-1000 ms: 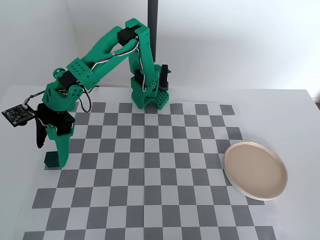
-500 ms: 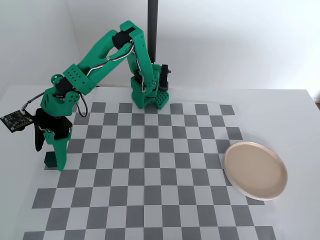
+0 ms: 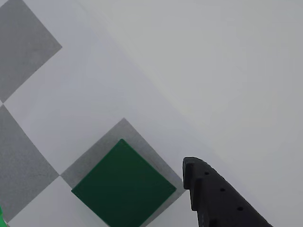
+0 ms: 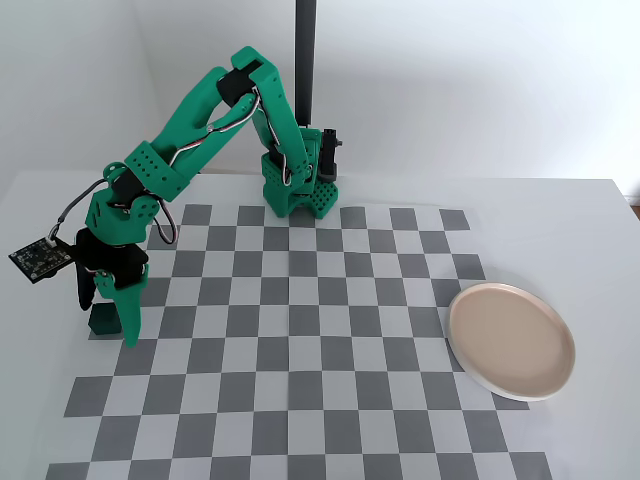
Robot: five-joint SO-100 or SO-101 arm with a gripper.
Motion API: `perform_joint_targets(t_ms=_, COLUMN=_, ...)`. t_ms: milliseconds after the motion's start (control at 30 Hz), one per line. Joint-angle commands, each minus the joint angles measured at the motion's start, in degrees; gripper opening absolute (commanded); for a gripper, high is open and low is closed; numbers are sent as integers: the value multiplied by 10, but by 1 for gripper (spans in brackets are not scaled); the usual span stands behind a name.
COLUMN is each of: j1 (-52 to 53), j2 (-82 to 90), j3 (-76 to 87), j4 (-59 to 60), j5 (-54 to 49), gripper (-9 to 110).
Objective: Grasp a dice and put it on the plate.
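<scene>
1. Wrist view: the dice (image 3: 124, 188) sits on a grey square at the edge of the checkered mat (image 3: 28, 156), low in the frame at about 6 o'clock. One dark finger (image 3: 218, 198) of the hand shows just beside it, at the dice's 3 o'clock, with a slim gap between; only a sliver of green at the lower left edge hints at the other finger. The dice stands corner-on to the camera.

2. Fixed view: the hand (image 4: 105, 315) is spread, straddling the dice (image 4: 101, 319) at the mat's left edge on the table (image 4: 560, 230), nothing clamped yet. The dice lies between the fingers, so closing looks like the next need. The plate (image 4: 512, 341) lies well apart, at the hand's 3 o'clock.
</scene>
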Motion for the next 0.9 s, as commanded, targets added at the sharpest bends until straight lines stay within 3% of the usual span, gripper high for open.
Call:
perform_joint_targets(t_ms=0, j1=-10, j2=11, j3=-51, j4=-10, j5=-8, gripper=39)
perform_joint_targets(t_ms=867, j1=-15, j2=17, j3=-46, j4=48, j5=-66, gripper=39)
